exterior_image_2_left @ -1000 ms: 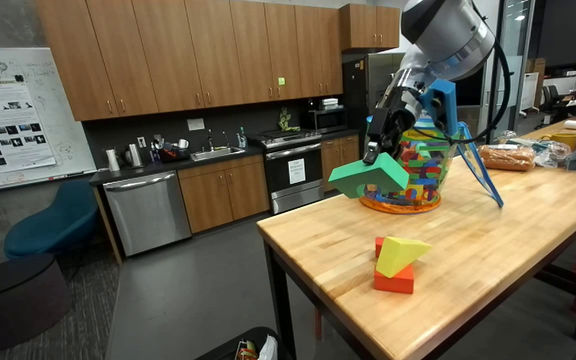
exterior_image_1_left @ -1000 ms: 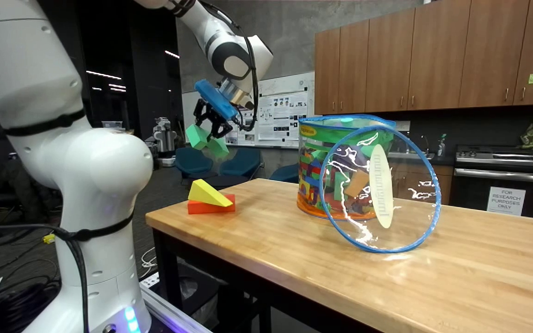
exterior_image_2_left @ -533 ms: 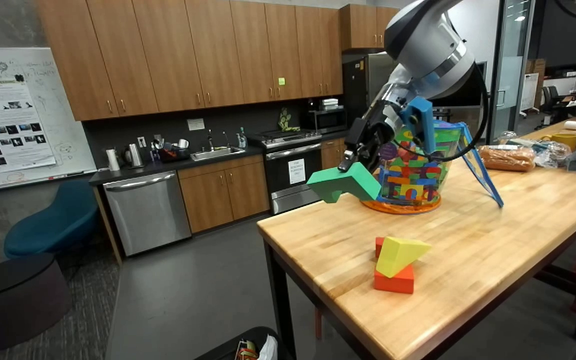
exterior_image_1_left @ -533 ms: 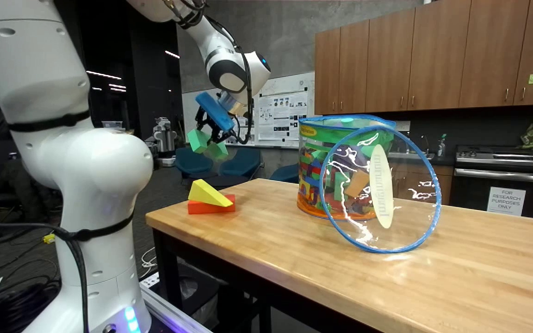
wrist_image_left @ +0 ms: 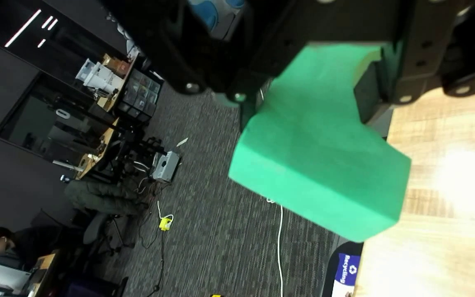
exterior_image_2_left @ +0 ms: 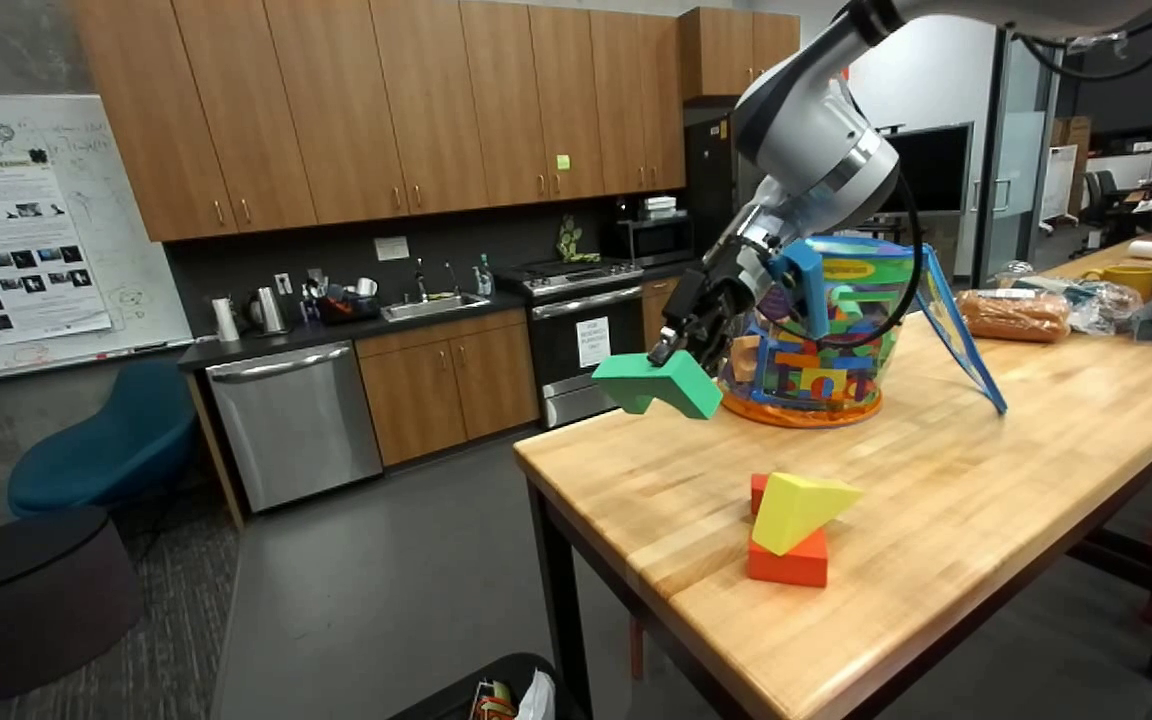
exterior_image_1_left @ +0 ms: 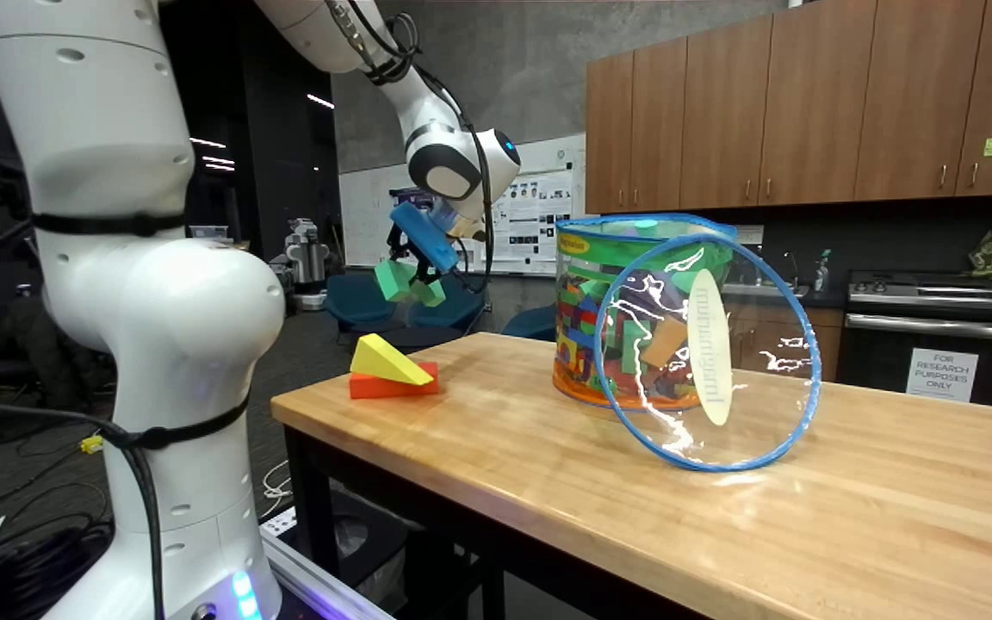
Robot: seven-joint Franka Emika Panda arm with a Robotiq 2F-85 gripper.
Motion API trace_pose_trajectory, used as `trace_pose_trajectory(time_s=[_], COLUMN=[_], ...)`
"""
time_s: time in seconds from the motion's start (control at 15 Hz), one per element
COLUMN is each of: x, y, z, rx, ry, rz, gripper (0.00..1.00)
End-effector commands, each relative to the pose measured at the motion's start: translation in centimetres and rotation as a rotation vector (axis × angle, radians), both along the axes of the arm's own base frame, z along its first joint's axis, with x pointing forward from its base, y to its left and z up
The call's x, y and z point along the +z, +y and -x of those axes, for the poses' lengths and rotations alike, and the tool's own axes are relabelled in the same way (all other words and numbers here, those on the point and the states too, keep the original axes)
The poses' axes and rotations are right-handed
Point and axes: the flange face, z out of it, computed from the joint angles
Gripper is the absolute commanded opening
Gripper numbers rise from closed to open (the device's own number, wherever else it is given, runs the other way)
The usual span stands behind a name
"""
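Observation:
My gripper is shut on a green arch-shaped block, with a finger on either side of it. The block hangs tilted in the air, above table height, near the table's end; it shows in both exterior views. The gripper points down at a slant. A yellow wedge rests tilted on a red block near the table corner, apart from the gripper. A second red patch shows behind the wedge; I cannot tell if it is the same block.
A clear bucket of coloured blocks stands on the wooden table. Its clear blue-rimmed lid leans against it. Bread in plastic and a yellow mug lie farther along. A recycling bin stands below the table edge.
The gripper, with the green block held, has moved lower, leftward in one exterior picture and slightly rightward in the other. The block's tilt has changed. The wedge, red block and bucket have not moved.

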Motion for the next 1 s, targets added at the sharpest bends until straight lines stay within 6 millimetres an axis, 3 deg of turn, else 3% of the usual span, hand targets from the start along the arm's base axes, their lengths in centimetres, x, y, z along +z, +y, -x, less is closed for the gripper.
trace_pose_trajectory(time_s=[0.0,0.47,0.93], x=[-1.5,-4.3,-6.5], y=[0.8,0.9,-2.9], z=[-2.9,-5.7,-6.7], rx=[-0.006,-0.047,-0.117], ry=[-0.021,-0.006,0.024], rz=[-0.015,0.005,0.027], gripper=[0.32,0.32,0.32])
